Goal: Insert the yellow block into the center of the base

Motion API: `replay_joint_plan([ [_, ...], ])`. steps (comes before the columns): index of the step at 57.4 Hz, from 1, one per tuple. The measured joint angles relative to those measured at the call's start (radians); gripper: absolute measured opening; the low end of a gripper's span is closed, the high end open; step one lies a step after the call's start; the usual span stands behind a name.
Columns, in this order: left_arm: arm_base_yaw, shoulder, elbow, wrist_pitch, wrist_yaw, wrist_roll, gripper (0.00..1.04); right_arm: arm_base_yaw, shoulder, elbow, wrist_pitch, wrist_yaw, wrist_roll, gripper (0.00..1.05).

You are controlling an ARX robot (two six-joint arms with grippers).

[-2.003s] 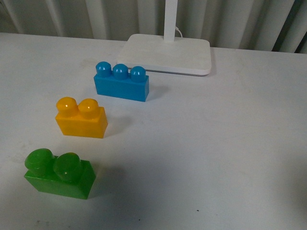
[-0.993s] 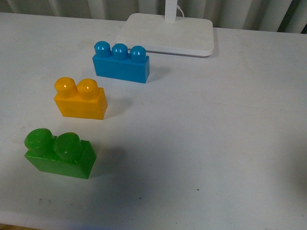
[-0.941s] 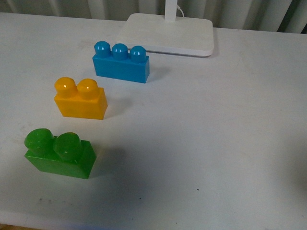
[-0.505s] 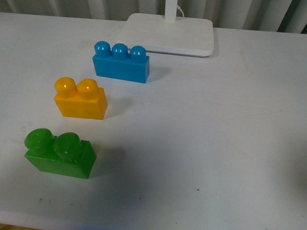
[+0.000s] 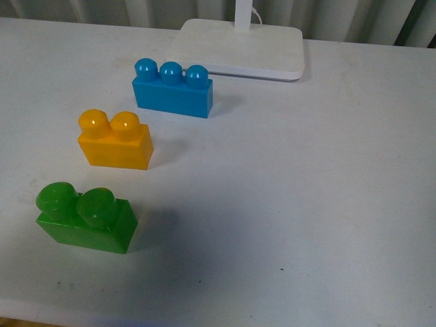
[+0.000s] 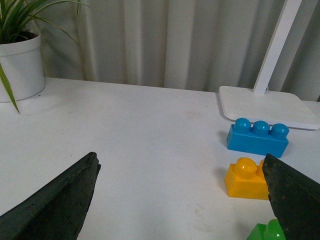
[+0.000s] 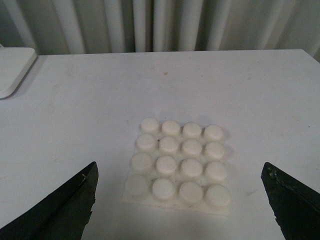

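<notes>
Front view, near to far: green brick (image 5: 85, 219), yellow block (image 5: 116, 142), blue brick (image 5: 172, 90) and lamp foot (image 5: 238, 49), each standing apart on the white table (image 5: 306, 191). Over the last 2 s the whole scene shifted in frame together, then held. No brick moved against another, so the pick has likely not begun. Left gripper (image 6: 180, 165): spread wide, empty, yellow block ahead. Right gripper (image 7: 180, 172): spread wide, empty, facing the base (image 7: 177, 162), with all 16 studs bare.
</notes>
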Motion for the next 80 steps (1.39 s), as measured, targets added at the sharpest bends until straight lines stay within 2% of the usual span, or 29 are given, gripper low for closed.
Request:
replay_joint_plan([
  [7, 0.000, 0.000, 0.000, 0.000, 0.000, 0.000, 0.98, -0.095, 0.264, 0.074, 0.097, -0.032, -0.079, 0.96],
  [14, 0.000, 0.000, 0.000, 0.000, 0.000, 0.000, 0.98, -0.143, 0.510, 0.133, 0.171, -0.038, -0.136, 0.96],
  [23, 0.000, 0.000, 0.000, 0.000, 0.000, 0.000, 0.98, -0.153, 0.739, 0.206, 0.236, -0.019, -0.178, 0.96],
  [37, 0.000, 0.000, 0.000, 0.000, 0.000, 0.000, 0.98, -0.157, 0.935, 0.307, 0.267, 0.007, -0.209, 0.96],
  [61, 0.000, 0.000, 0.000, 0.000, 0.000, 0.000, 0.98, -0.166, 1.075, 0.377, 0.282, -0.020, -0.180, 0.96],
  [80, 0.000, 0.000, 0.000, 0.000, 0.000, 0.000, 0.98, -0.129, 1.062, 0.383, 0.212, -0.055, -0.167, 0.96],
])
